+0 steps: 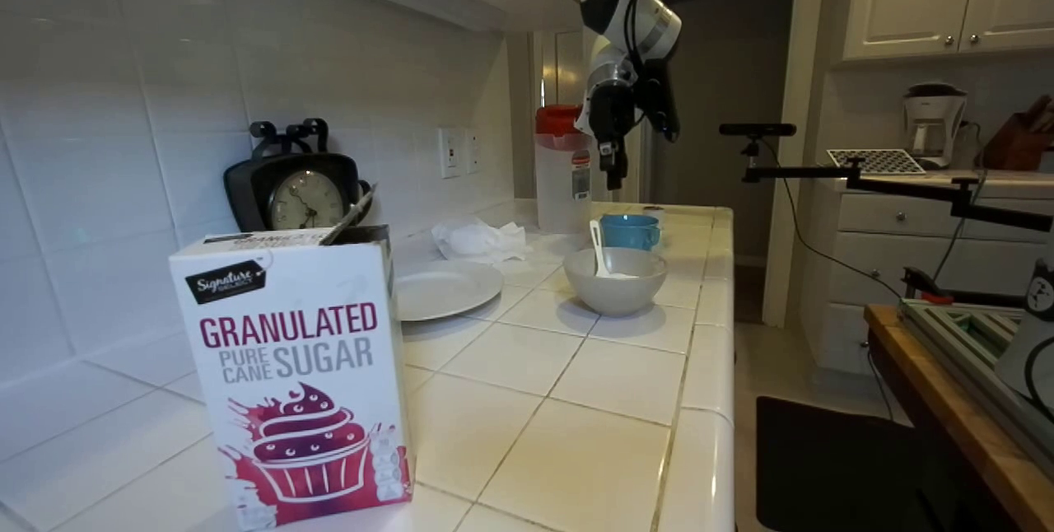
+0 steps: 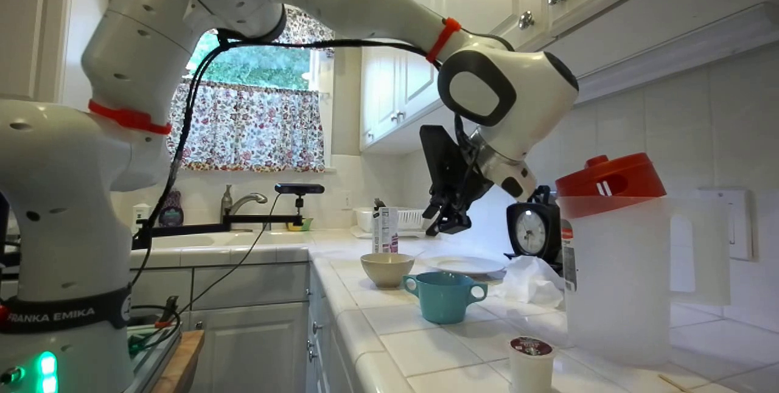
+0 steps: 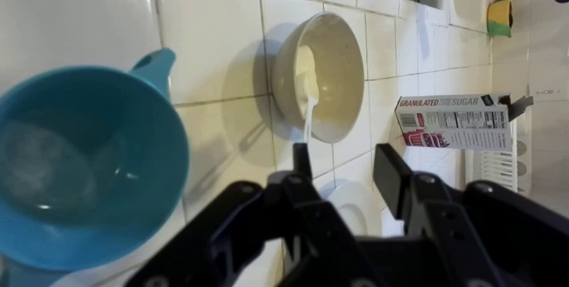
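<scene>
Tiled worktop (image 1: 593, 433), with claw (image 3: 344, 165) suspended above a stretch near the front edge, over blue two-handled cup (image 2: 447, 299) and pale bowl (image 3: 342, 91), apart from both. Fingers (image 3: 391, 176) slanting downward and parted, with tile and part of a white plate (image 1: 449, 293) visible through the gap in the wrist view. Cup: upright, set in slightly from the front edge, with glints and a pale patch inside; nature of the contents not distinguishable. Bowl: upright, near the cup without contact, on the side toward the inner corner and likewise close to the front edge. Within the bowl: white spoon (image 1: 599, 250), tilted, with lower end in a pale substance and handle projecting above the rim. Farther toward the wall edge: the plate, lying flat. Along the wall edge, from the end edge inward: translucent pitcher (image 2: 618, 277) with red lid (image 2: 639, 177), crumpled white wad (image 2: 529, 283), black clock (image 1: 306, 204). Near the end edge: small white pod (image 2: 531, 368) with dark printed top. Toward the inner corner, back from the front edge: upright sugar box (image 1: 300, 367) with raised flap (image 3: 520, 105).
</scene>
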`<act>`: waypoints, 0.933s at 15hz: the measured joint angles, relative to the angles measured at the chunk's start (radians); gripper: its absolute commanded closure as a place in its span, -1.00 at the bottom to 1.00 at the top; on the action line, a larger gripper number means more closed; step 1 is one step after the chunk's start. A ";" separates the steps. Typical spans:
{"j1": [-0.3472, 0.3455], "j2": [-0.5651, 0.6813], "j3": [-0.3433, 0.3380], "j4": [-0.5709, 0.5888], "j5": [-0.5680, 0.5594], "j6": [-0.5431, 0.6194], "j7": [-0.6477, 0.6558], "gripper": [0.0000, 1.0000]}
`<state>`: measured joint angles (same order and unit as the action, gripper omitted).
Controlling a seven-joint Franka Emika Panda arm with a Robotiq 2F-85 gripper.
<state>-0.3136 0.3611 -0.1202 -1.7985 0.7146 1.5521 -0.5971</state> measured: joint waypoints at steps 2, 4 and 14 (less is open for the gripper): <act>-0.013 -0.024 -0.010 -0.011 0.030 -0.001 0.000 0.27; -0.015 -0.054 -0.020 -0.040 0.056 0.006 0.000 0.34; 0.034 -0.248 -0.033 -0.261 -0.060 0.068 0.106 0.72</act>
<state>-0.2793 0.1131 -0.1537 -2.0599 0.6542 1.6205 -0.4908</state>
